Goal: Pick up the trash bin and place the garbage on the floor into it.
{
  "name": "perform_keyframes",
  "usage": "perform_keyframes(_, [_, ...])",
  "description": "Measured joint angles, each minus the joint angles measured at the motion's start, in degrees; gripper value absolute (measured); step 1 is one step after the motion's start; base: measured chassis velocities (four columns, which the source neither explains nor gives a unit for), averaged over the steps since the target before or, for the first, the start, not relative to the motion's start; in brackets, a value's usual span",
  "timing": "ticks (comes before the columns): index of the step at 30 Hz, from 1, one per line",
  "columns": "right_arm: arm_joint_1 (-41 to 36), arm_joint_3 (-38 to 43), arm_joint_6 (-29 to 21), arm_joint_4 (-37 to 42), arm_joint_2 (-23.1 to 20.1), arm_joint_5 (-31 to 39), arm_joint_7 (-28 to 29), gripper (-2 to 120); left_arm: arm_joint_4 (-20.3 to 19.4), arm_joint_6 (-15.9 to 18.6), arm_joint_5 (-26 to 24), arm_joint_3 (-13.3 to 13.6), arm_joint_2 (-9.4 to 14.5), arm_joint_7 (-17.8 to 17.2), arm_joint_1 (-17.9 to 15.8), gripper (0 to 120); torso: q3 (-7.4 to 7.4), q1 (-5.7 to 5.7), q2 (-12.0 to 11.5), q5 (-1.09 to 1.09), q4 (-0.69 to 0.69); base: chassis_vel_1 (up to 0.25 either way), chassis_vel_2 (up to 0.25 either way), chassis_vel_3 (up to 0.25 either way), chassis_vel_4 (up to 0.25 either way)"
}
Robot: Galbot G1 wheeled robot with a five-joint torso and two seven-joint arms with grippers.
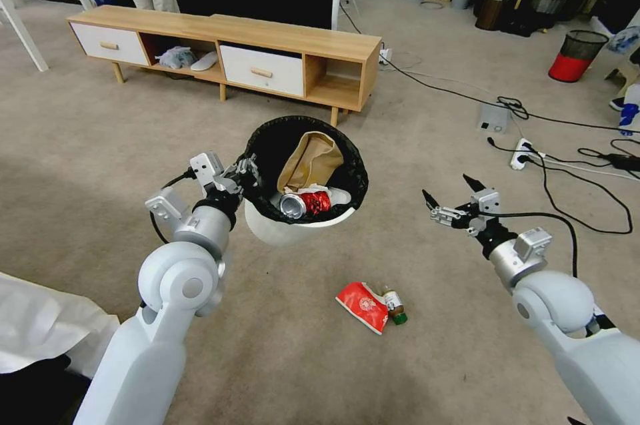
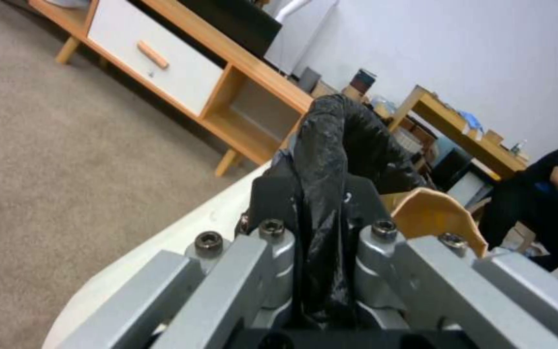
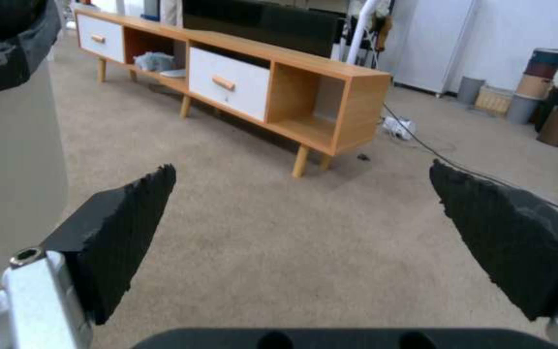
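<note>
We hold the trash bin point(image 1: 293, 228) off the carpet, our left gripper point(image 1: 248, 175) clenched on its bag-lined rim so the mouth faces up; a brown paper bag point(image 1: 310, 158) and crushed red can point(image 1: 308, 203) lie inside. Our right gripper point(image 1: 453, 195) hovers beside the bin, jaws spread and empty. Below the bin, a red packet point(image 1: 363, 305) and small brown bottle point(image 1: 393, 305) remain. Black cables point(image 1: 567, 165) lie beyond, clear of them.

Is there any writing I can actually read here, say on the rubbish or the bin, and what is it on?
None can be read.
red packet: a round white emblem, too blurred to read.
small brown bottle: label too small to read.
crushed red can in the trash bin: print too crumpled and small to read.
brown paper bag: no print visible.
</note>
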Motion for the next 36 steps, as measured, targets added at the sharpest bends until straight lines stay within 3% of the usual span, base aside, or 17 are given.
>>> perform_keyframes(12, [0.65,-0.69,4.87,-0.9,0.37,-0.58,-1.23,100,-0.17,0.0,-0.14,0.14,-0.09,-0.12,0.06,7,0.0,0.0,0.0,0.0,0.0,-0.086,0.093,0.097,-0.089])
perform_keyframes(18, [0.76,-0.85,4.91,-0.9,0.3,-0.63,-1.7,100,-0.31,-0.01,-0.25,0.17,-0.09,-0.22,0.09,7,0.02,0.01,-0.01,0.0,0.01,-0.155,0.147,0.146,-0.108])
perform_keyframes(26, [0.55,-0.07,5.53,-1.23,0.22,2.01,-6.93,100,-0.49,0.0,-0.26,0.3,-0.14,-0.23,0.38,7,-0.01,0.0,0.0,0.0,0.0,-0.008,0.011,0.002,-0.005])
perform_keyframes(36, [0.05,0.0,7.33,-1.76,0.23,1.86,-7.41,100,-0.32,0.0,-0.24,0.43,-0.43,-0.23,0.24,7,0.0,0.0,0.0,0.0,0.0,-0.004,0.004,0.005,-0.004])
